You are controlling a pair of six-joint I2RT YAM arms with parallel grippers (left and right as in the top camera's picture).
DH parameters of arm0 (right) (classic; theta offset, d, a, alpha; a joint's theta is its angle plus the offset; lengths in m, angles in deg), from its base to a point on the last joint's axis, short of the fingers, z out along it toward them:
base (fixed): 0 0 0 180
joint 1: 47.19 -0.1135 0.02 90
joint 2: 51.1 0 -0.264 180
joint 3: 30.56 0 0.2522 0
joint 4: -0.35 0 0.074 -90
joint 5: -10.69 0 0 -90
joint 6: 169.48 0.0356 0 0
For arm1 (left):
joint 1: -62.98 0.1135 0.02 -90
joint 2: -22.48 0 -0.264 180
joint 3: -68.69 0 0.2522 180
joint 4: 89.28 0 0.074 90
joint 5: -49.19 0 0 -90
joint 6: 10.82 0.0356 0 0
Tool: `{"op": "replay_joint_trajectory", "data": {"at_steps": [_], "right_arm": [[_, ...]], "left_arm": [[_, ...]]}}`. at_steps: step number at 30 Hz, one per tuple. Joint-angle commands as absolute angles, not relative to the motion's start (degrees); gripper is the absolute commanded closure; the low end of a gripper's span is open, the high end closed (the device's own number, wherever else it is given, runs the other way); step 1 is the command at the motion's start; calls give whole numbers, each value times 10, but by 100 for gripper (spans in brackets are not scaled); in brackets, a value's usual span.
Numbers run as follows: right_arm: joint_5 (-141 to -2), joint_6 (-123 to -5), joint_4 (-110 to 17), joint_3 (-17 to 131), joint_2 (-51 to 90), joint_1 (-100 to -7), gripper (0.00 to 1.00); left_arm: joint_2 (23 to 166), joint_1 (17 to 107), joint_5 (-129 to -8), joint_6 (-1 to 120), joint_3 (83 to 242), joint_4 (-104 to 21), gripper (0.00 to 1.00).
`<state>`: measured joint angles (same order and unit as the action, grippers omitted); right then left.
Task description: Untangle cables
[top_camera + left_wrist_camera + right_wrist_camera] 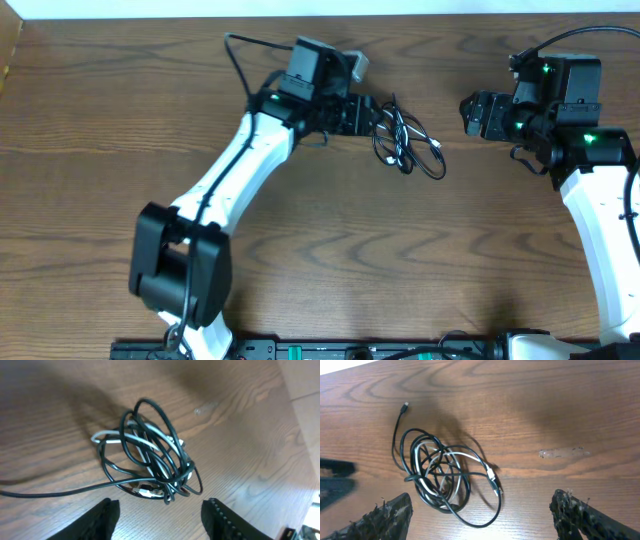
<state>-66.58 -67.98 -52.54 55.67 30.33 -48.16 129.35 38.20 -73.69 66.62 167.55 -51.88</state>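
Resting in a loose knot on the brown wooden table, the cables lie between the two arms, much nearer the left one and apart from both. The bundle is a few thin black and white cords looped through one another, with some loops arching up off the wood. The left gripper sits just beside the knot, its fingers spread apart with nothing between them and the tangle just ahead of the tips. The right gripper is well off to the other side, its fingers wide apart and empty, facing the bundle. Judging by their look, the cords will be very light, limp and a little springy, likely to drag along as one clump rather than separate when pulled. A sensible hold seems to be an outer loop or the free black strand that ends in a small plug tip, while the other gripper pins or takes the opposite side of the knot. Pinching the dense middle would probably tighten it. No brand, label or writing can be read on the cables or the table.
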Motion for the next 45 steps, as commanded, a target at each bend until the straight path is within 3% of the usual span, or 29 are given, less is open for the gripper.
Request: {"op": "replay_joint_trajectory", "data": {"at_steps": [1,21,32,37,40,45], "right_arm": [[-651,-680,-533,555,305,-481,15],[-652,-680,-540,554,337,-483,15],[-652,-680,-535,554,343,-483,15],[-652,-680,-535,554,343,-483,15],[-652,-680,-534,554,343,-483,15],[-652,-680,-530,554,343,-483,15]], "left_arm": [[1322,366,-731,706,1680,-534,39],[1392,326,-666,751,1680,-653,40],[1414,325,-652,751,1680,-677,46],[1434,316,-652,751,1680,-698,58],[1435,312,-652,751,1680,-723,91],[1434,315,-653,751,1680,-756,92]]}}
